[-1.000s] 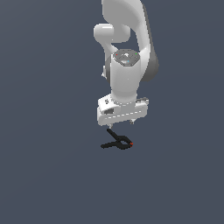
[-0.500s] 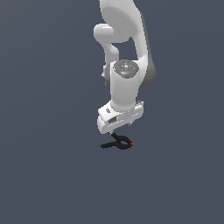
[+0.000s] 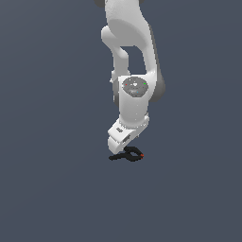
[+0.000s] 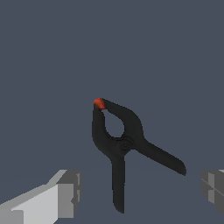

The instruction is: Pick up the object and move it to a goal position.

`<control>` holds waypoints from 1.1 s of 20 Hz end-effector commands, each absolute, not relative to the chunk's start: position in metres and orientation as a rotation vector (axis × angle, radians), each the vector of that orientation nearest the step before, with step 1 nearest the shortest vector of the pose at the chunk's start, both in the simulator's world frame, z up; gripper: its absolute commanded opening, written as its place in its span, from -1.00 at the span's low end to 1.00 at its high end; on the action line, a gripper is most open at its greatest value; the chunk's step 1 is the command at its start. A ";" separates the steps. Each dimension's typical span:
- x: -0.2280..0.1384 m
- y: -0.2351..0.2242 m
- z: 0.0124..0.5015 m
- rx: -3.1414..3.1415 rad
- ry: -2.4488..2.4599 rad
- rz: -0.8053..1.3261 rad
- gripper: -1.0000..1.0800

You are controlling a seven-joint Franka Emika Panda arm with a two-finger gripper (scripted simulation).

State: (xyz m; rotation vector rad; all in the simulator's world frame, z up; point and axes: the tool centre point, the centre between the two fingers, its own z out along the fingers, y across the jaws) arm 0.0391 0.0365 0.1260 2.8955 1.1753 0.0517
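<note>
The object is a small black spring clamp point(image 3: 126, 156) with a red-orange tip, lying flat on the grey floor. In the wrist view the clamp point(image 4: 120, 144) shows its looped body, its red tip pointing away and its two splayed handles reaching toward the fingers. My white gripper point(image 3: 122, 149) hangs tilted just above the clamp and hides part of it. In the wrist view my gripper point(image 4: 140, 190) is open, with one finger point(image 4: 65, 192) on each side and the handle ends lying between them. Nothing is held.
The plain dark grey floor point(image 3: 52, 189) spreads all around the clamp. The white arm point(image 3: 130, 56) rises above the gripper. No goal marker shows in either view.
The hand has come down toward the clamp and turned about its axis, so it now looks narrower in the exterior view. The clamp has not moved.
</note>
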 end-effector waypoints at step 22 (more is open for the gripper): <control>0.041 0.034 0.071 2.509 1.888 0.001 0.92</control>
